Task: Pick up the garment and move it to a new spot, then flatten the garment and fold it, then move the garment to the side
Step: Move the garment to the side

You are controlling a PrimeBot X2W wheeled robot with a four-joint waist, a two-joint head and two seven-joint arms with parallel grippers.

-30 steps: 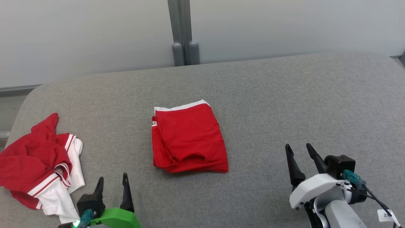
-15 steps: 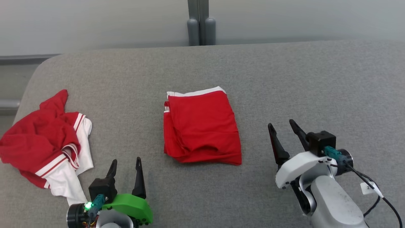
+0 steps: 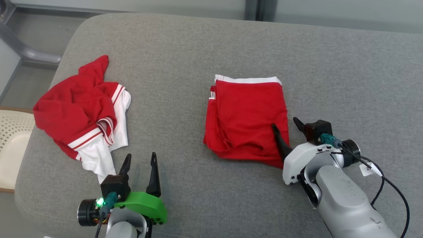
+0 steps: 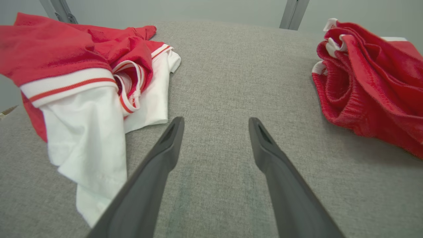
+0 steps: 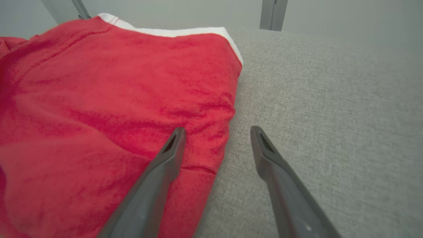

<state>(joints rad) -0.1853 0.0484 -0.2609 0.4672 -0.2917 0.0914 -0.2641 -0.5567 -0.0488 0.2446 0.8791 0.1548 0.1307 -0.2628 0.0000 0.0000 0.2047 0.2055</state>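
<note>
1. Bench (image 3: pixel 211 39), grey and fabric-covered, carries everything. Its weave looks grippy, so cloth probably drags on it rather than slides.
2. Crumpled red-and-white garment (image 3: pixel 79 109) lies heaped towards the left end, well apart from the work.
3. Folded red garment (image 3: pixel 246 115) lies flat near the middle, with a white band (image 3: pixel 248 80) at its far edge and layered folds stacked along its left side. It looks light, soft and limp. It likely sags, and may come unfolded if lifted by a single layer.
4. Right gripper (image 3: pixel 284 123) sits at that garment's near right corner, jaws wide. One finger is over the red cloth and the other over bare bench, straddling the right edge; whether they touch, I cannot tell. The best hold, I judge, is to pinch every layer at that edge, reaching in far enough to catch the bottom one.
5. Left gripper (image 3: pixel 140 154) hovers over bare bench between the two garments, jaws wide and empty. The thick left-side fold looks like its natural hold.
</note>
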